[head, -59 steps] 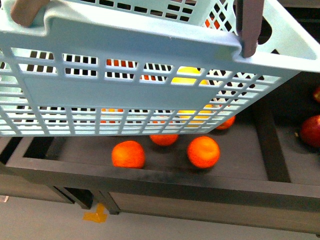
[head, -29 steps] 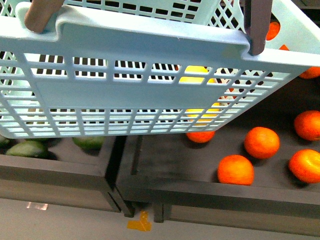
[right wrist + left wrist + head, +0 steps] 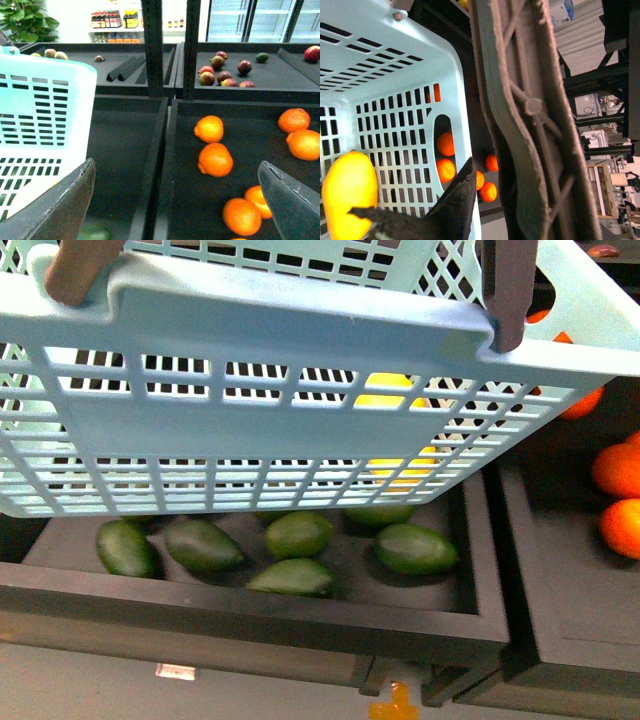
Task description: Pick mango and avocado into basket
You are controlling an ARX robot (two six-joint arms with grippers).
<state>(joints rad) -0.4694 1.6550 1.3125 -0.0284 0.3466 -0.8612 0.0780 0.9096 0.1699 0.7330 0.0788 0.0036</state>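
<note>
Likely firm, light and slightly slippery, the near avocado suits a mid-body grip; right gripper gapes wide, empty; left gripper holds the basket by its handle.

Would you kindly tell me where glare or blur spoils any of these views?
Right wrist view: the basket wall is washed out by glare, and the right end effector looks soft. Left wrist view: the close-up handle is slightly soft. Front view: sharp, evenly lit.

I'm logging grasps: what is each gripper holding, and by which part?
The right gripper is open and empty. The left gripper is holding the basket by its handle.
</note>
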